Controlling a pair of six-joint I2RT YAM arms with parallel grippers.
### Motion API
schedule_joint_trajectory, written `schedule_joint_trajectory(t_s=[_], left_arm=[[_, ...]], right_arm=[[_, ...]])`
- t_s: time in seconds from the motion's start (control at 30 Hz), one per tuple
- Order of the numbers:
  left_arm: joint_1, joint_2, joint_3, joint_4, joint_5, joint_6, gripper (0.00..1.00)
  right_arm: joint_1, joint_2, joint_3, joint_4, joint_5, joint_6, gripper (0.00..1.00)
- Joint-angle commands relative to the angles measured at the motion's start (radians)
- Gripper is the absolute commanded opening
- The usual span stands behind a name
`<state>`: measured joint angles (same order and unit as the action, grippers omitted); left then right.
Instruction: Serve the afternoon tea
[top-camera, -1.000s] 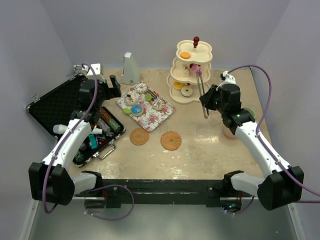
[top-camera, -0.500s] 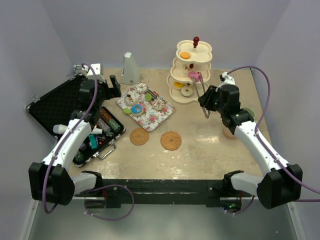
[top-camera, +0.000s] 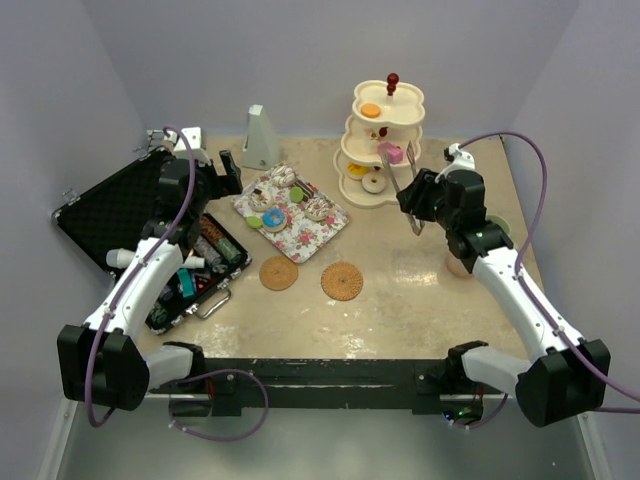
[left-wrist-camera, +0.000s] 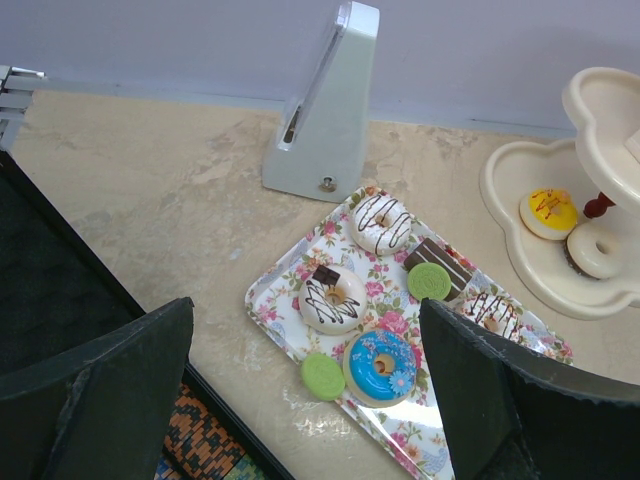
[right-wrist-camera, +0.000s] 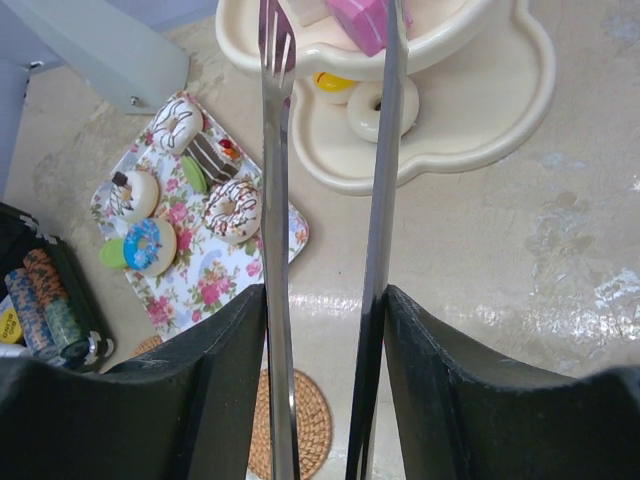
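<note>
The cream three-tier stand with a red knob stands at the back. My right gripper is part open around metal tongs. The tong tips reach the stand's middle tier, with a pink cake between them. I cannot tell if the tips still grip it. My left gripper is open and empty above the floral tray, which holds donuts such as the blue one. Two woven coasters lie mid-table. The pink mug and the green mug sit partly hidden behind my right arm.
An open black case of tools lies at the left under my left arm. A grey pyramid-shaped object stands at the back beside the tray. The stand's bottom tier holds a yellow cake and a white donut.
My right gripper has shifted slightly right with the tongs. The pink cake at the tong tips has come down and slightly right, onto the middle tier. The left arm has not moved.
</note>
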<state>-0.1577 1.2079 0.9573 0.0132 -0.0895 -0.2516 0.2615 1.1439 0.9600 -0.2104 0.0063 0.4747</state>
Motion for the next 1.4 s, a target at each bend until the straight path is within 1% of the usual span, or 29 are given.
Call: schedule_joint_trajectory(t_s=[0.0,0.13,0.27,0.47,0.67,0.77,0.87,1.0,1.1,1.2,1.37], left_arm=[[-0.003,-0.019,0.017,0.033,0.002,-0.017,1.0],[-0.003,-0.018,0.017,0.033,0.0,-0.015,1.0],[-0.003,-0.019,0.017,0.033,0.001,-0.017,1.0],[-0.003,-0.019,0.015,0.033,-0.003,-0.015,1.0],[-0.003,-0.018,0.014,0.033,-0.021,-0.009,1.0],[-0.005,-0.016,0.012,0.034,-0.021,-0.009,1.0],[-0.005,-0.011,0.014,0.034,-0.023,-0.008,1.0],[-0.005,-0.007,0.012,0.033,-0.027,-0.006,1.0],[-0.003,-0.004,0.012,0.033,-0.026,-0.006,1.0],[-0.005,-0.004,0.012,0.033,-0.023,-0.006,1.0],[-0.005,-0.001,0.012,0.034,-0.015,-0.009,1.0]], right_arm=[[-0.002,-0.056,0.008,0.039,0.037,-0.031,0.52],[-0.004,-0.062,0.009,0.022,0.028,-0.045,0.52],[0.014,-0.062,-0.006,0.016,-0.025,-0.047,0.47],[0.215,-0.036,-0.007,0.023,0.043,0.001,0.46],[0.333,0.002,-0.003,0.062,0.083,0.028,0.45],[0.384,0.06,-0.015,0.104,0.049,0.045,0.45],[0.397,0.141,-0.036,0.169,-0.002,0.071,0.45],[0.401,0.223,-0.058,0.204,-0.003,0.079,0.45],[0.41,0.24,-0.081,0.206,0.014,0.082,0.51],[0.41,0.234,-0.104,0.244,0.029,0.096,0.55],[0.41,0.255,-0.136,0.289,0.011,0.136,0.57]])
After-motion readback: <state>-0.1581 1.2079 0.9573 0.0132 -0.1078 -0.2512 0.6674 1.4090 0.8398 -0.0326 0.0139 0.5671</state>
